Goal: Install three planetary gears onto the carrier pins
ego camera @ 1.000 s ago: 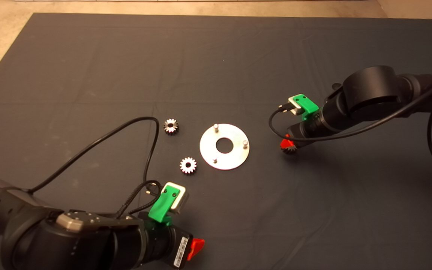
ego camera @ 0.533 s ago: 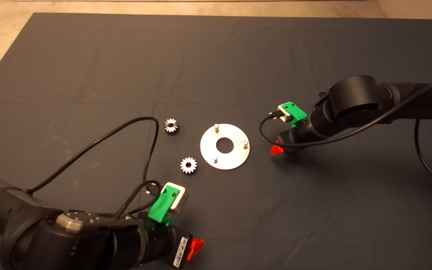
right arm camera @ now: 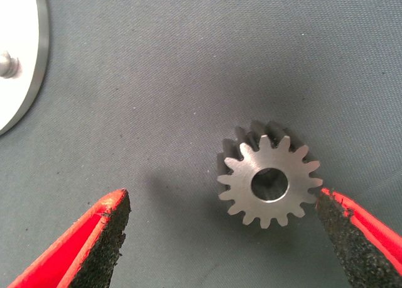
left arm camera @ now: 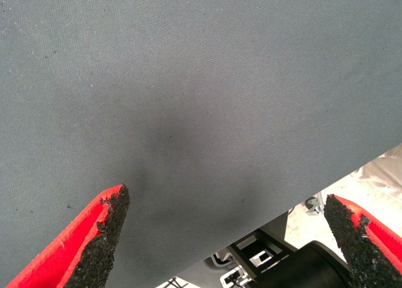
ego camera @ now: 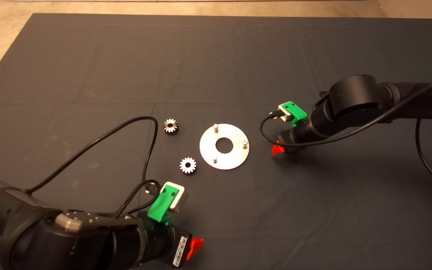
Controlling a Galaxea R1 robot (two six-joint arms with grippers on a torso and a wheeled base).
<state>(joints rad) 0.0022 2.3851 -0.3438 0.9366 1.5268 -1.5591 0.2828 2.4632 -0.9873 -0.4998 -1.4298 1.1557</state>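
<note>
The shiny round disc (ego camera: 224, 146) lies mid-mat with three upright carrier pins (ego camera: 215, 127). Two planetary gears lie flat to its left, one farther back (ego camera: 170, 126) and one nearer (ego camera: 188, 165). My right gripper (ego camera: 278, 149) hangs low over the mat just right of the disc. In the right wrist view it (right arm camera: 224, 205) is open, and the third gear (right arm camera: 270, 182) lies flat between its fingers, close to one pad (right arm camera: 342, 228). The disc's edge (right arm camera: 25, 61) shows in that view. My left gripper (ego camera: 195, 247) waits at the mat's front edge, open and empty (left arm camera: 226, 206).
A black cable (ego camera: 99, 140) from the left arm loops over the mat beside the two loose gears. The mat's front edge and dark floor hardware (left arm camera: 270, 263) show in the left wrist view.
My right arm has moved left toward the disc and lowered, so its gripper now covers the third gear in the head view. The left arm, disc and other gears have not moved.
</note>
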